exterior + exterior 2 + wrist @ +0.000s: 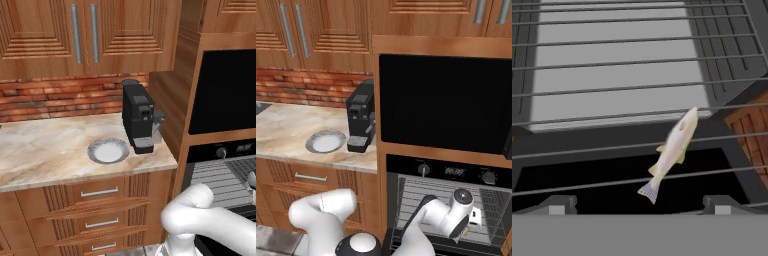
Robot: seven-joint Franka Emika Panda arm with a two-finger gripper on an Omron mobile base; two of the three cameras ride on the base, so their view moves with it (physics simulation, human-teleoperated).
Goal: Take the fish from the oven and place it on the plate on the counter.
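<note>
Fish (673, 151) is lying on the oven's wire rack (612, 90), slender and pale grey-tan, its head pointing toward the rack's far right and its bluish tail toward the near edge. It is resting across two of the rack's bars, close to the front edge and somewhat right of centre as the hand camera is seeing it. The gripper (639, 205) is hanging over that near edge with its two dark fingertips (559, 204) standing wide apart, nothing between them; the fish's tail is sitting on the rack beyond the two tips and is not touching either.

From the right base camera the white arm is reaching into the open oven (448, 172), the hand (461, 212) sitting in front of the rack below the knobbed control strip (453, 171).

Over on the counter (45, 145), the plate (108, 150) is sitting near the front edge, toward the right-hand end, grey rim and white centre bare. A black coffee machine (138, 116) is standing just beside it on the right, its base almost touching the plate's rim. Behind both, a brick backsplash (60, 95) is running along the counter's back edge.
</note>
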